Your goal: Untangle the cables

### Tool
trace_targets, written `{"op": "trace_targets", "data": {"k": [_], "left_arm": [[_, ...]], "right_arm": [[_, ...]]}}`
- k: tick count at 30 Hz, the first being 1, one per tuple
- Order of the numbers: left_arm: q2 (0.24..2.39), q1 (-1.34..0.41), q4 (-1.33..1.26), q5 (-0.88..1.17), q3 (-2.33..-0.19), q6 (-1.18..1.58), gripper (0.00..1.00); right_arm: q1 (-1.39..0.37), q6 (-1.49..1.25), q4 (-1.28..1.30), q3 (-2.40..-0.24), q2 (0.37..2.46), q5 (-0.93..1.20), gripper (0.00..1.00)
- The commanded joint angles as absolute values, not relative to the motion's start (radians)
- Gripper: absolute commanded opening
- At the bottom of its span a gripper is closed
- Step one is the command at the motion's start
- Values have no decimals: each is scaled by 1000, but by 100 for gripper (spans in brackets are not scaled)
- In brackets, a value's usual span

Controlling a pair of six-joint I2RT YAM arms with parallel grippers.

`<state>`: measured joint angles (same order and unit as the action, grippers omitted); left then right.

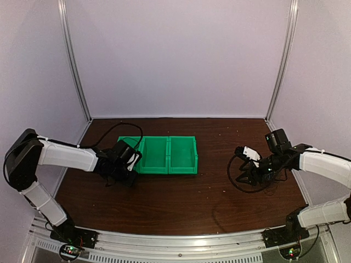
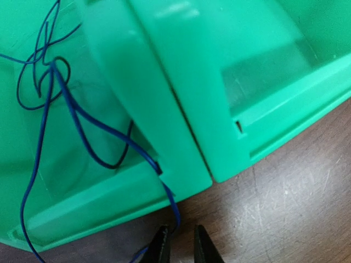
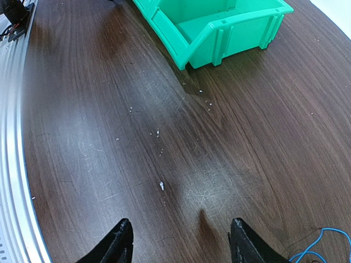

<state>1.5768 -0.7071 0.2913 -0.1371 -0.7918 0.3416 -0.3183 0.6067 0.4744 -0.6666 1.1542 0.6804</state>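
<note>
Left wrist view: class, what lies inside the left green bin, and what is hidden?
Inside the green bin, a blue cable and a black cable loop across each other; the blue one trails out over the front lip. Its side wall hides part of the floor.

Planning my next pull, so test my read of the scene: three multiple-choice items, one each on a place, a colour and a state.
1. Where does the knotted part of the blue wire lie?
A in a green bin; B on a shelf; C in a drawer.
2. What colour are the bins?
A red; B green; C grey.
3. How is the right gripper?
A shut on a wire; B shut, empty; C open, empty.

1 A: the left wrist view shows its loops inside the bin.
2 B: every view shows them bright green.
3 C: its fingers stand wide apart over the table, nothing between them.
</note>
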Motion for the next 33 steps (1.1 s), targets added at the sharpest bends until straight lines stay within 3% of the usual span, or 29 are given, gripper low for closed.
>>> {"op": "trace_targets", "data": {"k": [1, 8, 18, 33], "left_arm": [[1615, -709, 256, -152, -804, 323, 12], [1628, -709, 247, -164, -810, 322, 0], [1451, -702, 348, -274, -922, 274, 0], [1614, -571, 112, -222, -1019, 247, 0]], "right_arm": [[-314, 618, 480, -667, 1143, 698, 61], [-314, 618, 480, -667, 1141, 695, 61], [-314, 620, 479, -670, 1156, 695, 61], [-313, 615, 483, -666, 1135, 690, 61]]}}
